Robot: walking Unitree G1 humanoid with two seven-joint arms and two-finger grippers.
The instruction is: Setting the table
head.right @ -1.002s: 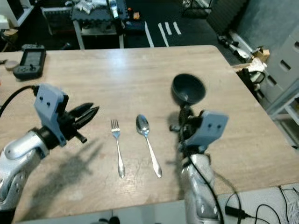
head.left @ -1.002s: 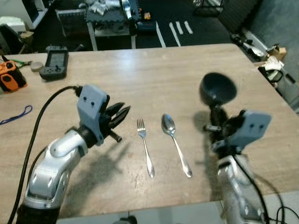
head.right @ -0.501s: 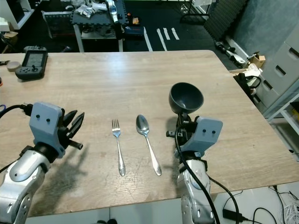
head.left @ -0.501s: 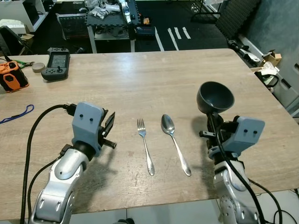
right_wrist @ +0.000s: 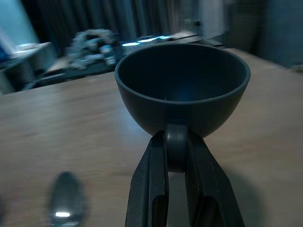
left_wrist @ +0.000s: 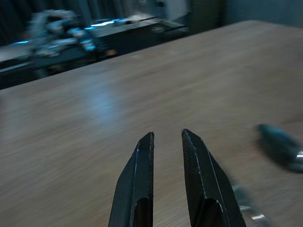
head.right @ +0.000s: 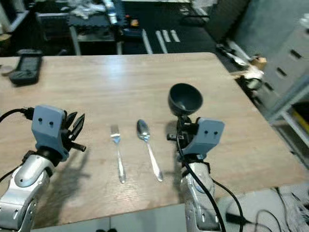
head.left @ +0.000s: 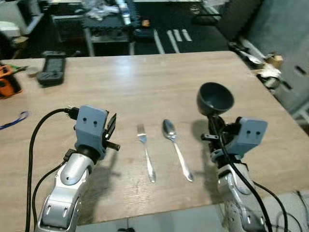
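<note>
A dark grey bowl (head.left: 215,98) is held above the wooden table (head.left: 159,77), right of centre. My right gripper (right_wrist: 176,142) is shut on the bowl's handle, with the bowl (right_wrist: 183,85) upright. A silver fork (head.left: 145,152) and a silver spoon (head.left: 175,147) lie side by side on the table between my arms. My left gripper (head.left: 112,126) hovers left of the fork, its fingers (left_wrist: 142,163) a narrow gap apart with nothing between them.
A black handheld device (head.left: 50,70) and an orange tool (head.left: 7,79) lie at the table's far left, with a blue cord (head.left: 14,120) nearer. Beyond the table stands a cluttered workbench (head.left: 113,17). Boxes and cables sit on the floor at right.
The camera has shifted and the picture is blurred. The bowl and both grippers keep about the same places over the table as half a second ago.
</note>
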